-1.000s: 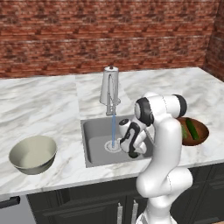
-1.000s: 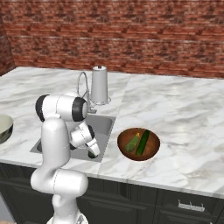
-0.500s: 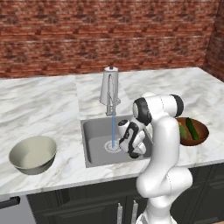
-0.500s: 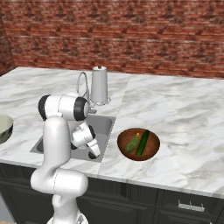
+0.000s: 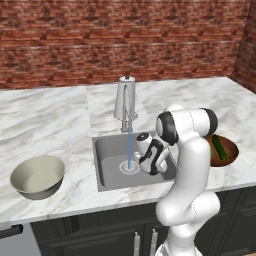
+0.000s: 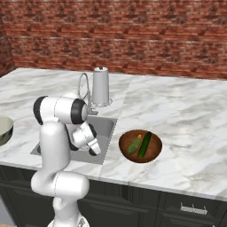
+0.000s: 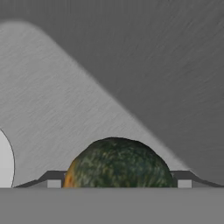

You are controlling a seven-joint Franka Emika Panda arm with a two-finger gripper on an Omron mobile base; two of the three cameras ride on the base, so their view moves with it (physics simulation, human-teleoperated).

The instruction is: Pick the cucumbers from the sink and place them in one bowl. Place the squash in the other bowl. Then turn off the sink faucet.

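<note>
1. My fingers (image 7: 53, 180) stand spread on either side of the squash (image 7: 118, 162); seen from my hand, its dark green mottled dome sits right between the two tips. Whether the pads press on it, I cannot tell.
2. My gripper (image 5: 154, 167) is down inside the sink (image 5: 107, 165), low over the right part of the basin floor, with my wrist bent downward above it.
3. Along my fingers the grey steel floor runs away from the squash, and a sliver of the white-rimmed drain (image 7: 5, 162) shows at the left edge.
4. From the left base camera, a thin stream of water (image 5: 130, 150) falls from the sink faucet (image 5: 125, 102) to the drain, just left of my hand.
5. The faucet stands upright at the back rim of the sink, on the marble counter (image 5: 45, 125).
6. The reddish-brown bowl (image 6: 154, 153) sits on the counter to the right of the sink, and both cucumbers (image 6: 144, 144) lie in it side by side, the long dark one to the right of the plumper light one.
7. The pale grey-beige bowl (image 5: 37, 176) stands on the counter well to the left of the sink.
</note>
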